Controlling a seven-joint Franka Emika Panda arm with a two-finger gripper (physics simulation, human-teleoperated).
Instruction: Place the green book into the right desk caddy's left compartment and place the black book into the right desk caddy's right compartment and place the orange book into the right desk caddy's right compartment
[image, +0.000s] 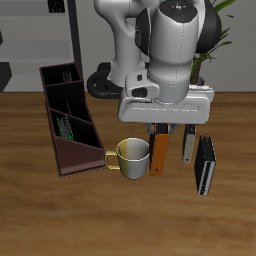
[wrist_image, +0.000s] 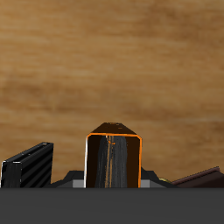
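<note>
Hanging upright from the gripper (image: 160, 131), the orange book (image: 159, 153) was pinched between the closed fingers above the wooden table (image: 40, 215), just beside a cream mug (image: 131, 157). I saw the right desk caddy (image: 66, 117) beyond the mug, with a black book (image: 205, 165) and a tan-grey book (image: 188, 148) near the gripper's other side.

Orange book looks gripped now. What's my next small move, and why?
Probably lift straight up first. The gripper is closed on the orange book, which hangs in the air close beside the mug; the right desk caddy lies beyond that mug, so carrying it across low would risk a knock.
</note>
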